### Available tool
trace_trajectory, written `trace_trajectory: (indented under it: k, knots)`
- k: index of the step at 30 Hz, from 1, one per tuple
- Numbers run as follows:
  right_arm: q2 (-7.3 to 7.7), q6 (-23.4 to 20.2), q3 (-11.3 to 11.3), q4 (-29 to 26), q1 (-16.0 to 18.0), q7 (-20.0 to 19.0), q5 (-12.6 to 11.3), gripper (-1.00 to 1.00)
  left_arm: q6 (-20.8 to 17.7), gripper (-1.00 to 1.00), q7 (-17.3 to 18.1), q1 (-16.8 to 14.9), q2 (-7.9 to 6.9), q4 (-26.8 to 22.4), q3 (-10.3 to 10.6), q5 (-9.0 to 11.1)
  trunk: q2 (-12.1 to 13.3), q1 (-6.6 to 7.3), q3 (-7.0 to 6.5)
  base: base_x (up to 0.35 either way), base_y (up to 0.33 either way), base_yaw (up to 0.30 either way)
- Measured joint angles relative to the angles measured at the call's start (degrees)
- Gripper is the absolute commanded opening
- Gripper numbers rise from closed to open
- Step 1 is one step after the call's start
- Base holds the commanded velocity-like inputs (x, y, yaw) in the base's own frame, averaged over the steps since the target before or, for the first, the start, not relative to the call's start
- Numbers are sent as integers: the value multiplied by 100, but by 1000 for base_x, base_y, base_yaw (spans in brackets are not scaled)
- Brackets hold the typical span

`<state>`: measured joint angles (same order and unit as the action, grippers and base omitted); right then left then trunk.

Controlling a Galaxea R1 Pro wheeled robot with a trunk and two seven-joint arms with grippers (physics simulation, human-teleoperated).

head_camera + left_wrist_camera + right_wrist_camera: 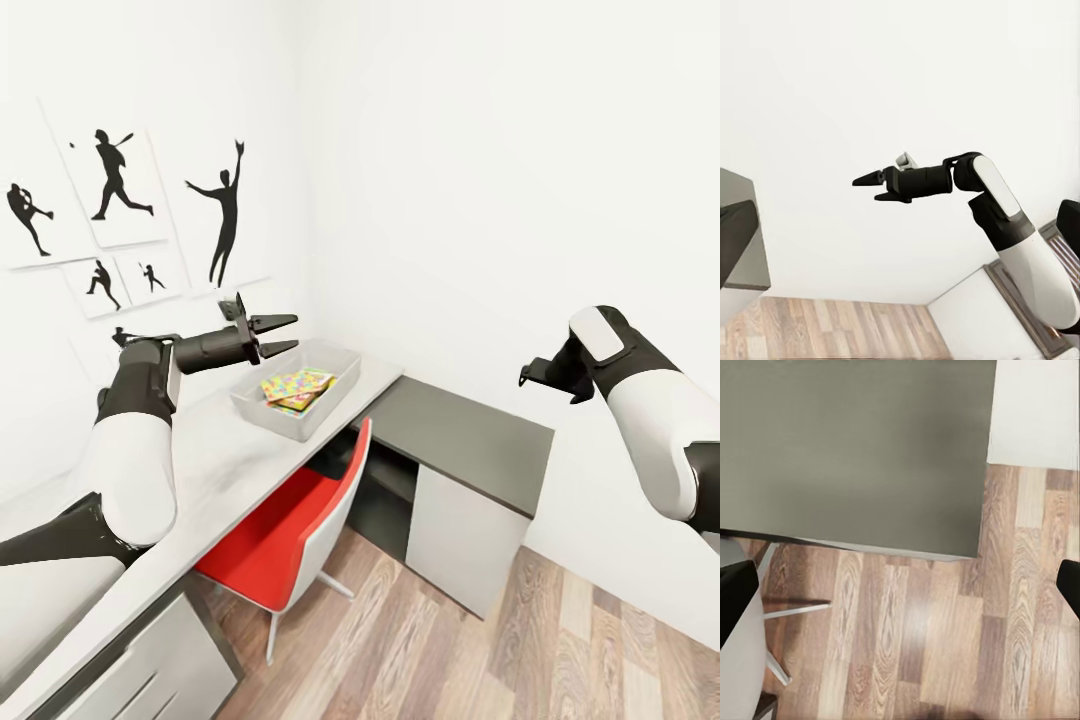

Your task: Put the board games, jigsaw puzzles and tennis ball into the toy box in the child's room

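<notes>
Left gripper [283, 335] outstretched level in the air well short of toy box [340, 362], jaws parted, empty. Right gripper [870, 189] raised over dark side unit [470, 430], jaws parted, empty.

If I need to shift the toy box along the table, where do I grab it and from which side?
Grip the toy box by the rim of its near long wall, coming straight down with one finger inside and one outside. The walls are low, thin and slope outward, so the rim is the only graspable edge. The open left gripper hovers well short of it. Avoid the puzzle lying inside.
</notes>
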<state>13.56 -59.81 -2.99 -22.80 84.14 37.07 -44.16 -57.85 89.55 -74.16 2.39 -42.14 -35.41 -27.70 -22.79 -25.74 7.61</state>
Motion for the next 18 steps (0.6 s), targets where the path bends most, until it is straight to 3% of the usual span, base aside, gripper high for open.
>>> trace_trajectory:
  k: [9,18]
  knots:
    - [0,0,-1,0,0,-15,0,100,-3,100,0,4,-1,0,-7,-5,1,0,-35,-13,3,-278]
    - [9,-1,-2,-1,-1,-17,5,100,0,100,-1,6,8,0,19,-1,1,-2,-71,-218,122,-278]
